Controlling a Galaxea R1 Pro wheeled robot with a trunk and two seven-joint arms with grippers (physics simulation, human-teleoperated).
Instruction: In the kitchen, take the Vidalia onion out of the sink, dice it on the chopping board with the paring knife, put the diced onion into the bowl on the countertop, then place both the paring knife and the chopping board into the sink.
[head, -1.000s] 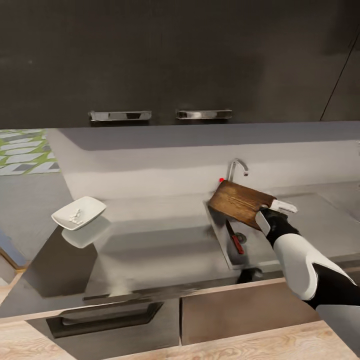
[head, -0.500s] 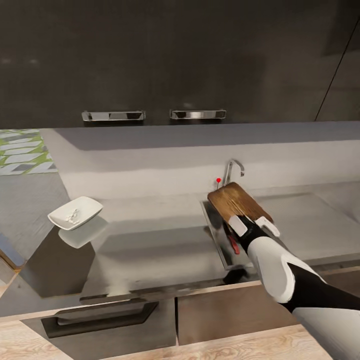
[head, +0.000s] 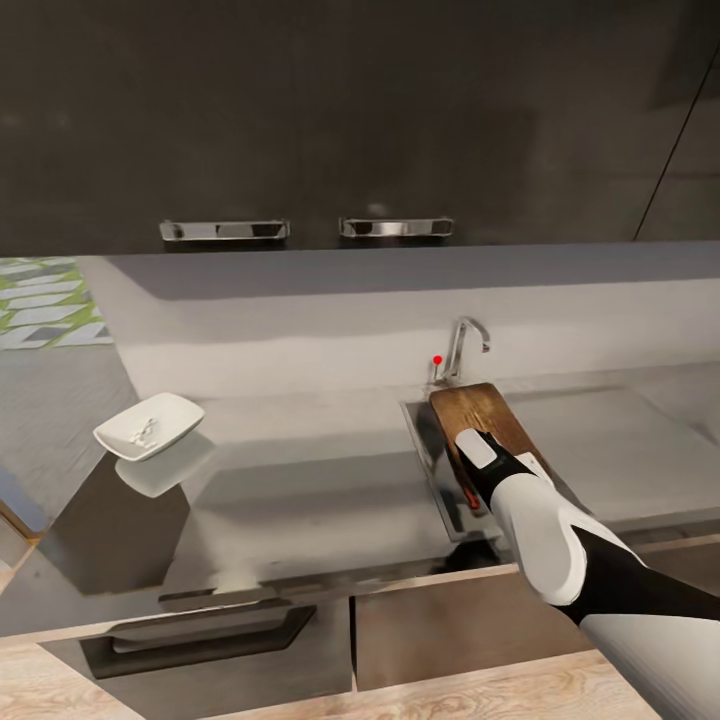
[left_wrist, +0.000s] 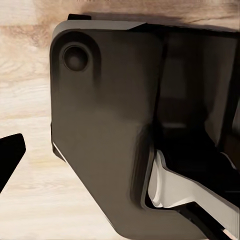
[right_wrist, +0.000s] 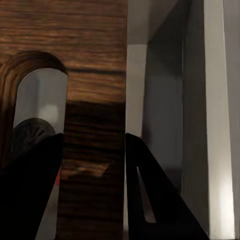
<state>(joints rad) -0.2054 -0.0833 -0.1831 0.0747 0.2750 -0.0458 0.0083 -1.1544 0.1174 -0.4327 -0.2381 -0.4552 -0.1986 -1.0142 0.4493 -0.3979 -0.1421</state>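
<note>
One chopping board (head: 483, 420) is over the sink (head: 432, 470), tilted, its far end near the tap (head: 462, 345) with the red knob (head: 437, 360), its near end held by the right gripper (head: 492, 455). In the right wrist view the two dark fingers (right_wrist: 30, 190) straddle the board's edge beside the oval handle slot (right_wrist: 40, 100), one in the slot, the other outside the board's outer edge, so the right gripper is pinching the chopping board (right_wrist: 95, 75). One paring knife (head: 466, 492) lies in the basin at about 6 o'clock from the board's far end, mostly hidden under board and arm; only a red strip shows, and a bit of red also shows through the slot (right_wrist: 58, 177). One bowl (head: 148, 426) sits on the countertop (head: 300, 480) well apart from the sink, at about 9 o'clock from it, with one small heap of diced onion (head: 145, 433) inside. Its reflection shows on the glossy slab below it. Two chrome handles (head: 224, 230) sit side by side on the dark upper cabinets at 12 o'clock. One drawer front with a dark handle (head: 200, 640) shows below the counter edge. The left wrist view shows dark robot body (left_wrist: 105, 135) above a pale wood floor (left_wrist: 25, 100), with one dark fingertip (left_wrist: 9, 155) at the frame edge; left gripper state: cannot tell.
</note>
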